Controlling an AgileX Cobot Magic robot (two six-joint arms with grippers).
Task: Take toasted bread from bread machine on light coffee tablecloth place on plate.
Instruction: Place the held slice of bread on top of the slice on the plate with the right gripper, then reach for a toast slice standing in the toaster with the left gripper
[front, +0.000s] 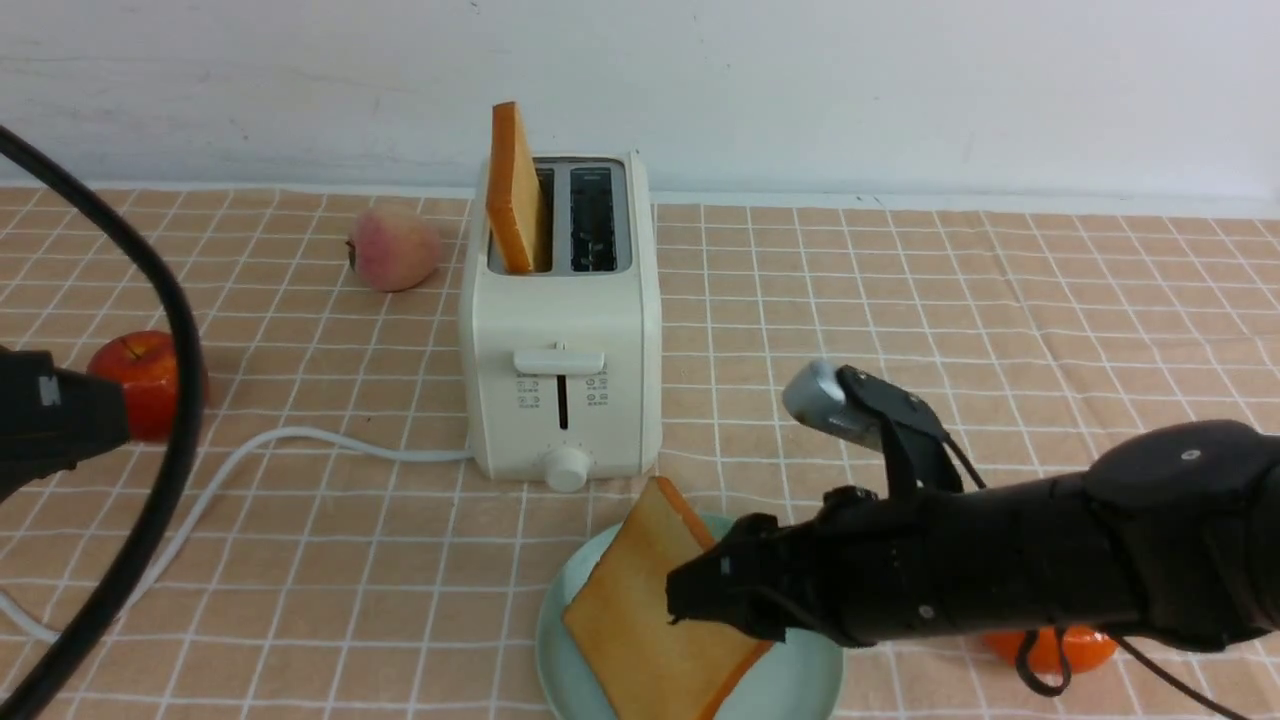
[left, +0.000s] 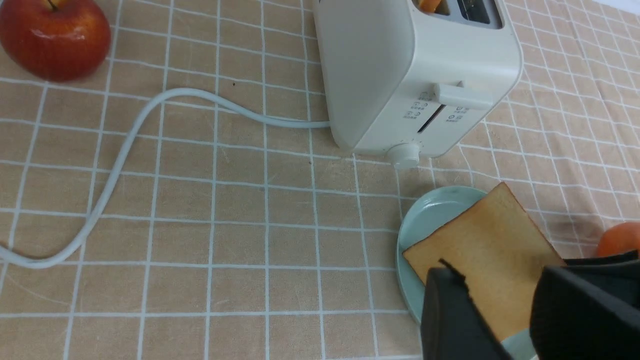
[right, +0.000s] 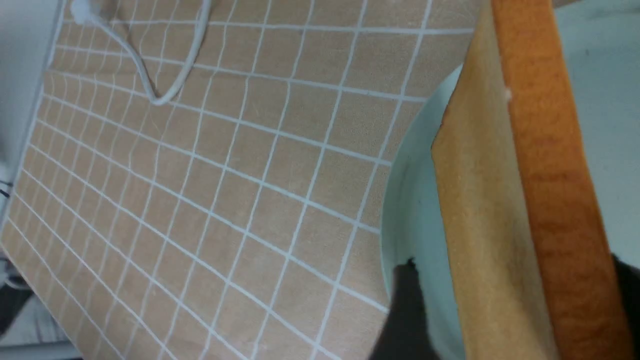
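In the front view, the black right gripper (front: 695, 600), reaching in from the right side, is opening around a square golden-brown slice of toast with an orange crust (front: 625, 610). This slice is tilted over the round pale mint-blue plate (front: 555, 660), just in front of the cream-white two-slot toaster (front: 560, 330). Whether its lower edge is touching the plate cannot be decided. A second golden-brown slice (front: 512, 190) is seen standing in the left slot, leaning a little, so half of the task is judged as not yet done. Only a part of the left arm (front: 50, 420) is shown at the left border, above the light tan cloth with the white grid (front: 900, 280); its claw is partly seen there. In the left wrist view, the slice of toast is seen between two black fingers (left: 450, 320), and its upper corner appears to pass beyond the plate rim on the toaster side. In the right wrist view, the slice of toast is seen edge-on, between the opening fingers (right: 407, 310), with the plate behind it. As it is released at this angle, it could be tipped over the rim onto the cloth. If the fingers are drawn back too low, the plate could be pushed or the slice dragged off.
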